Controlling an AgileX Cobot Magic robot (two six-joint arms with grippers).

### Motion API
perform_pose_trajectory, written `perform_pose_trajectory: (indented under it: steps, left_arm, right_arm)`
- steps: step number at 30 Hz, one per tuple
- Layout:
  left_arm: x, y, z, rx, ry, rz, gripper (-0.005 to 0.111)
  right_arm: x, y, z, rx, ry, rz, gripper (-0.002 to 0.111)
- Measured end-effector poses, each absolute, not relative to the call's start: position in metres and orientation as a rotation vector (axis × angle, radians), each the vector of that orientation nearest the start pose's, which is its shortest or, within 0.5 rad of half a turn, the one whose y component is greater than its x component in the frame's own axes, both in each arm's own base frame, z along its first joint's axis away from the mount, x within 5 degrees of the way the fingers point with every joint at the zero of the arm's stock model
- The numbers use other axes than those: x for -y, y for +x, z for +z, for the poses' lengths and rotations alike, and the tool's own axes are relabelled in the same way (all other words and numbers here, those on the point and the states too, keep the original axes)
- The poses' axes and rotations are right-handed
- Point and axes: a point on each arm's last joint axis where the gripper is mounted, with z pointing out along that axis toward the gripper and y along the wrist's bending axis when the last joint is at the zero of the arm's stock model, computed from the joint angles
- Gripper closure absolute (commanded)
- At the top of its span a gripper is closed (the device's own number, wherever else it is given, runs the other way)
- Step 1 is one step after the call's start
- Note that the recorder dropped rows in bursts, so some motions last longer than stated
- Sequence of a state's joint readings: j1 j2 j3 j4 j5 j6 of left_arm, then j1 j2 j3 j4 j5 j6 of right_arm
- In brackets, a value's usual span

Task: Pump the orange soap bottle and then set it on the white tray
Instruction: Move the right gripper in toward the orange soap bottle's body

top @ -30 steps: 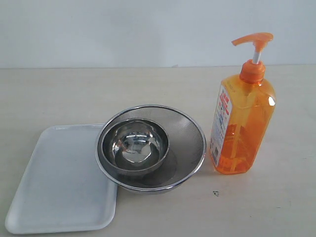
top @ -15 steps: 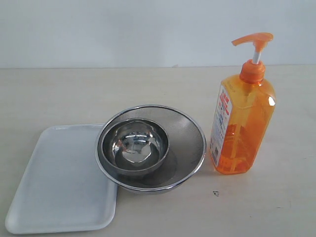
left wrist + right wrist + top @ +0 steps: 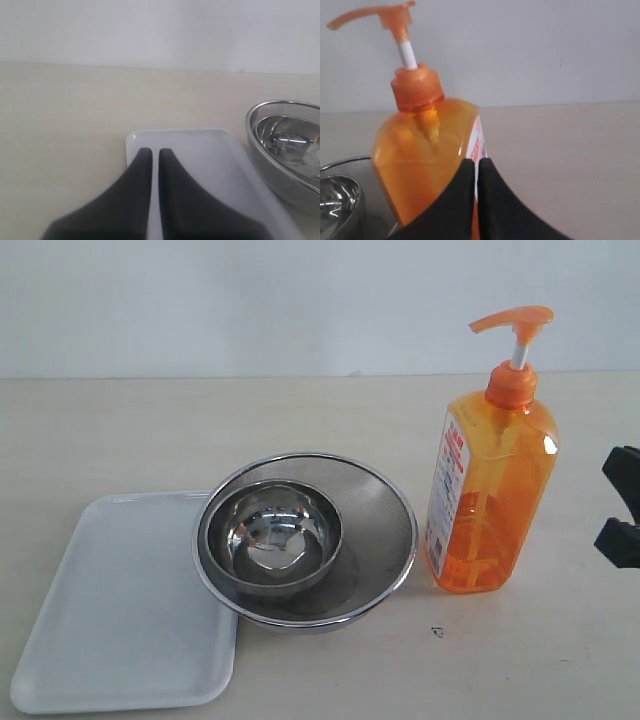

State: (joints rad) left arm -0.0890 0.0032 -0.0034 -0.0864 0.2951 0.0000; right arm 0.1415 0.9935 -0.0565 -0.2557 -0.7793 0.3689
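Note:
The orange soap bottle (image 3: 490,490) stands upright on the table at the right, its pump head (image 3: 515,320) raised on the white stem and pointing left. In the right wrist view the bottle (image 3: 425,155) fills the near field just beyond my right gripper (image 3: 476,161), which is shut and empty. In the exterior view the right gripper (image 3: 618,508) shows only at the right edge, apart from the bottle. The white tray (image 3: 110,610) lies flat at the front left. My left gripper (image 3: 151,150) hangs shut and empty over the tray (image 3: 200,150); the exterior view does not show it.
A round steel mesh strainer (image 3: 385,510) with a steel bowl (image 3: 270,535) inside sits between tray and bottle, its rim overlapping the tray's right edge. The strainer (image 3: 260,145) also appears in the left wrist view. A white wall stands behind the beige table (image 3: 150,430).
My right gripper has come into the exterior view at the right edge; it was out of view before. Bottle, tray and strainer have not moved.

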Motion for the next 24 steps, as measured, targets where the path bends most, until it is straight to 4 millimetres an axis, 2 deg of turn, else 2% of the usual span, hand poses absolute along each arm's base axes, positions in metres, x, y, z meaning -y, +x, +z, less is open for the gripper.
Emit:
perform_pose_trajectory:
  steps: [5, 13, 24]
  left_arm:
    - [0.007, 0.054, 0.188, -1.780, 0.024, -0.146, 0.102]
    - [0.007, 0.054, 0.188, -1.780, 0.024, -0.146, 0.102]
    - [0.007, 0.054, 0.188, -1.780, 0.024, -0.146, 0.102]
  right_arm:
    - [-0.038, 0.149, 0.194, -1.698, -0.105, 0.392, 0.108]
    - [-0.037, 0.139, 0.183, -1.735, -0.126, 0.388, 0.108]
    - [-0.041, 0.137, 0.187, -1.676, -0.181, 0.413, 0.108]
